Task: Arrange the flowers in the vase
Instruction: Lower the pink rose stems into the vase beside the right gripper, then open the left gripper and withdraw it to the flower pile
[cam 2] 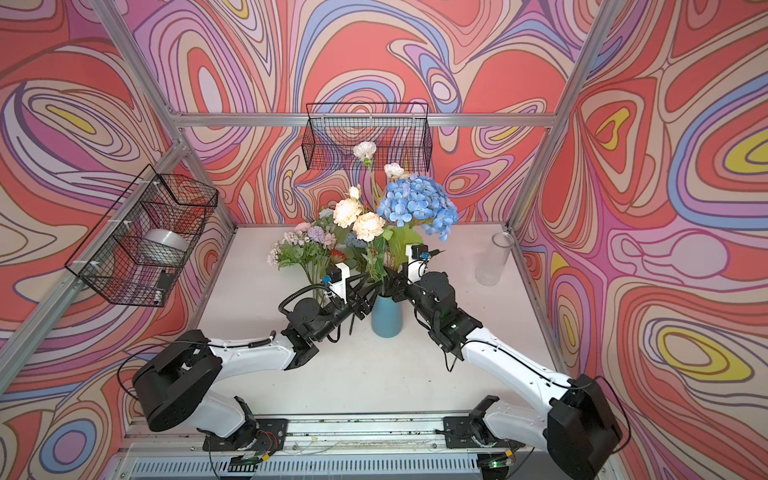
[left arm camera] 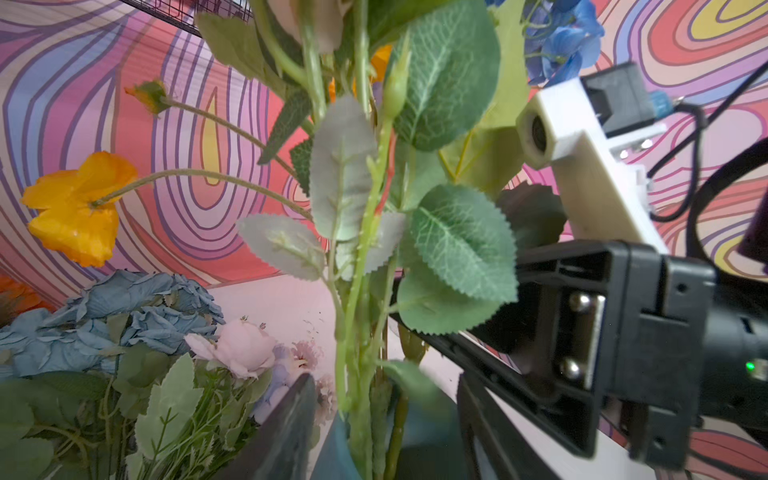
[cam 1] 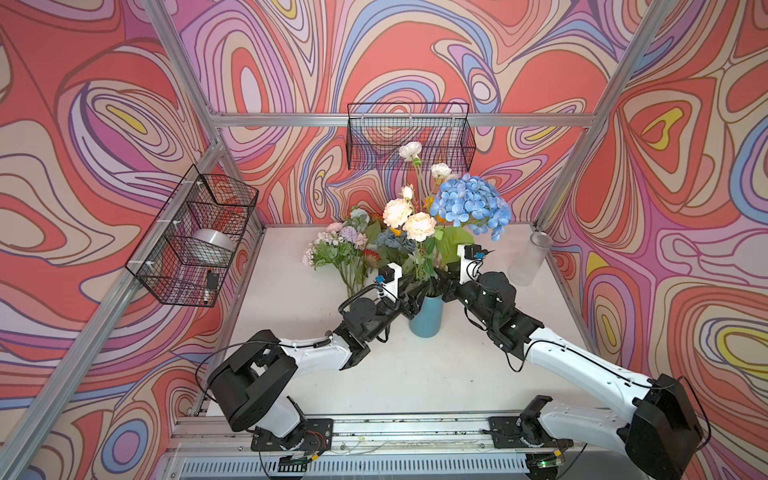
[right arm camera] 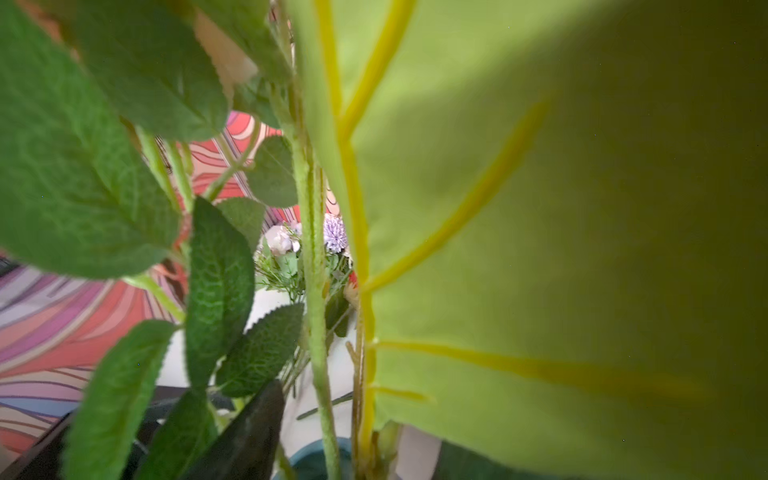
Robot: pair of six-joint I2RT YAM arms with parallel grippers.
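Note:
A blue vase (cam 1: pixel 426 318) stands mid-table and holds flowers: a blue hydrangea (cam 1: pixel 471 203), cream peonies (cam 1: pixel 417 226) and tall white blooms (cam 1: pixel 410 150). More flowers (cam 1: pixel 345 245) lie bunched on the table behind it to the left. My left gripper (cam 1: pixel 415 297) and right gripper (cam 1: pixel 441 286) meet just above the vase mouth from either side. In the left wrist view the left gripper (left arm camera: pixel 386 432) is open, its fingers (left arm camera: pixel 291 428) standing clear of the green stems (left arm camera: pixel 357 395) between them. The right gripper (right arm camera: pixel 353 453) is open around stems (right arm camera: pixel 316 332); a big leaf (right arm camera: pixel 540 249) hides one finger.
An empty clear glass vase (cam 1: pixel 528 259) stands at the back right of the table. A wire basket (cam 1: pixel 409 135) hangs on the back rail, and another wire basket (cam 1: pixel 195 237) holding a silver object hangs on the left rail. Aluminium frame posts border the table.

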